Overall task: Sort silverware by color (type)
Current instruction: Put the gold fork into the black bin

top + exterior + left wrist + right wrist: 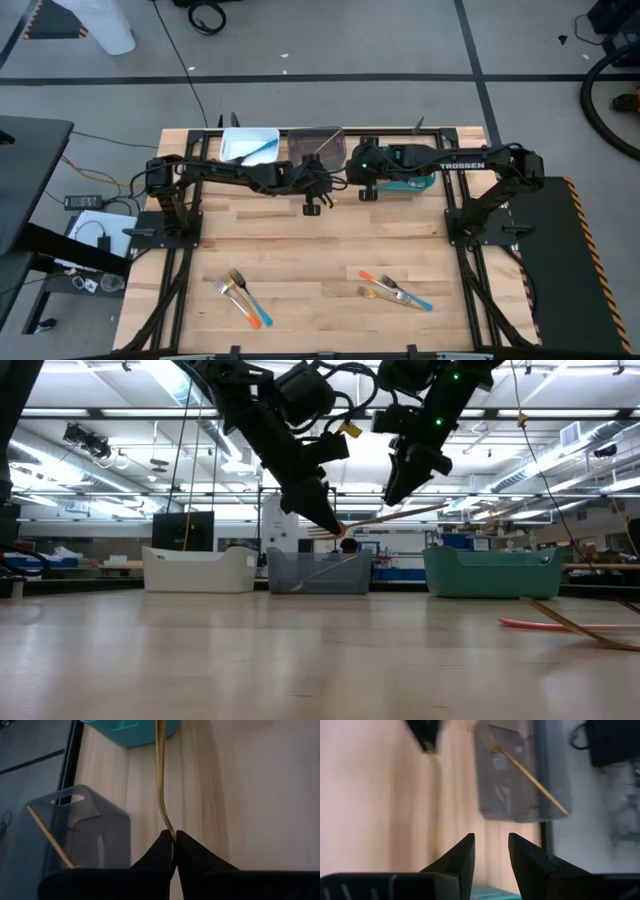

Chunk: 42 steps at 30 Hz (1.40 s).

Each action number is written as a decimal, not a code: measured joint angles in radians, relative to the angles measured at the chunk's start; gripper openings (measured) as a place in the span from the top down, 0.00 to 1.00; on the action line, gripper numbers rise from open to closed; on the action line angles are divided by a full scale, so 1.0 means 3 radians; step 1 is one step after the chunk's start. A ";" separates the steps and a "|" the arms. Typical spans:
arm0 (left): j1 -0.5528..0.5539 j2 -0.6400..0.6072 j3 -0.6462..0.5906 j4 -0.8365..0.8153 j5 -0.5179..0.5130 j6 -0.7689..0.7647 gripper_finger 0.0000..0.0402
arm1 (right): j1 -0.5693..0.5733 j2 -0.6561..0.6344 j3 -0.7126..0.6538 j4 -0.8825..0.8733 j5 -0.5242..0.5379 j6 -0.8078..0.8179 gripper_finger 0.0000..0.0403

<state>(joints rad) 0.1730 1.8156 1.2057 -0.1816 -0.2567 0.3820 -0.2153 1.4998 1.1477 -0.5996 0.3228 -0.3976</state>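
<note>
Forks are partly sorted: a golden-handled fork (161, 780) is pinched by its tip in the shut left claw (174, 840), high above the table (330, 250) near the grey bin (512, 780), where another golden fork (527, 772) already leans. The right claw (491, 851) hangs beside it with fingers parted, empty. Such a thin end grip could let the fork swing or slip and miss the bin. More forks (245, 297) lie near the front edge. The teal bin (490, 572) is mostly covered by the right arm from above.
</note>
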 joint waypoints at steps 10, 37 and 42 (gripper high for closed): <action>0.0004 -0.0001 0.0126 -0.0087 -0.0188 -0.0068 0.95 | 0.0033 0.0039 0.0047 -0.0014 -0.0251 -0.0010 0.70; 0.0003 0.0000 0.0169 0.0053 -0.0192 -0.0004 0.95 | 0.0033 0.0069 0.0047 -0.0097 0.0011 -0.0285 0.94; -0.0010 0.0000 0.0169 0.0021 -0.0193 -0.0064 0.86 | 0.0033 0.0069 0.0047 -0.0131 0.0034 -0.0298 0.94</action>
<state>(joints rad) 0.1700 1.8156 1.2564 -0.1753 -0.3145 0.3626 -0.2053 1.5204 1.1618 -0.6388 0.3328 -0.4870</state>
